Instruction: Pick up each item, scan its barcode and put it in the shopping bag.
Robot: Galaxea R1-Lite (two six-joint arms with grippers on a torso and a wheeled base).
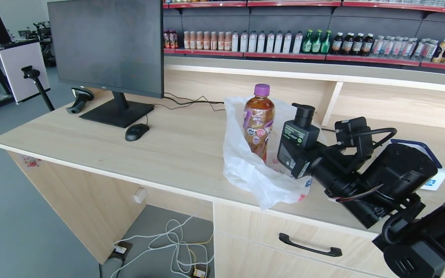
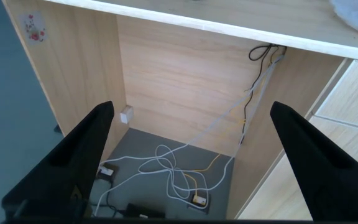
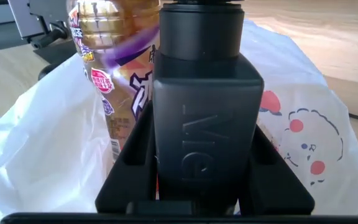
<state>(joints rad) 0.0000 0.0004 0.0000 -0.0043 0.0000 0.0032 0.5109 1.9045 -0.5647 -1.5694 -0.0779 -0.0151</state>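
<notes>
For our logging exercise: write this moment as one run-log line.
right gripper: shut on black bottle | at shopping bag, beside tea bottle | left gripper: open, before counter recess

One high view over the counter, two wrist views: one standing off, one close in.

The head view looks forward and down across the wooden counter (image 1: 176, 146) toward the drink shelves (image 1: 284, 55). The left wrist view faces the counter's front from farther out, into the recess where cables (image 2: 166, 163) lie, which the head view catches low down. The right wrist view looks closely along a dark bottle (image 3: 204, 143) into the white bag (image 3: 36, 143), both shared with the head view.
</notes>
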